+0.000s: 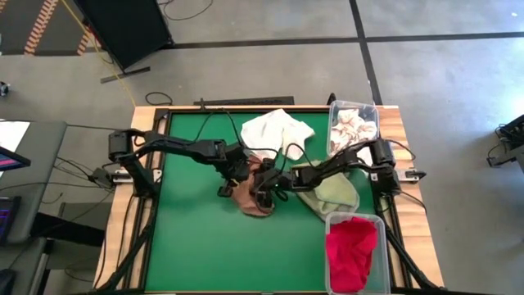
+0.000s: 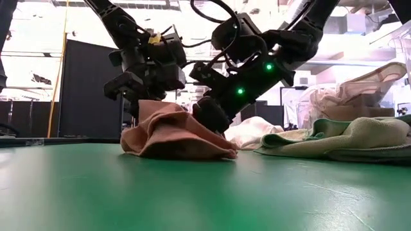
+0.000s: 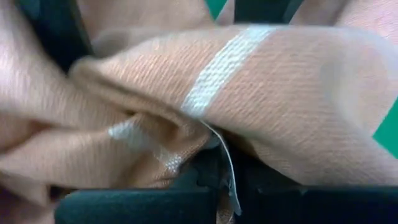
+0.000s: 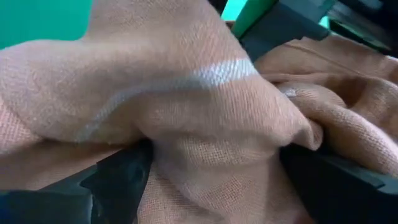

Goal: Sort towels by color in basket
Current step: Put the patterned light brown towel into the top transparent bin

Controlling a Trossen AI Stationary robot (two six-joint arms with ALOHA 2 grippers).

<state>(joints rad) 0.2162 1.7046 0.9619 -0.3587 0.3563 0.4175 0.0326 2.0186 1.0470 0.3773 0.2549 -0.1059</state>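
The tan towel (image 1: 254, 197) lies bunched mid-table (image 1: 196, 246), between both arms. The left end effector (image 1: 232, 174) is pinched on its far-left edge, probably to lift it. The right end effector (image 1: 268, 187), spread wide, straddles a fold, its arm angled steeply down from the right.

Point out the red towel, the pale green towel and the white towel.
red towel (image 1: 350, 252), high view, its middle.
pale green towel (image 1: 334, 192), high view, its middle.
white towel (image 1: 274, 129), high view, its middle.
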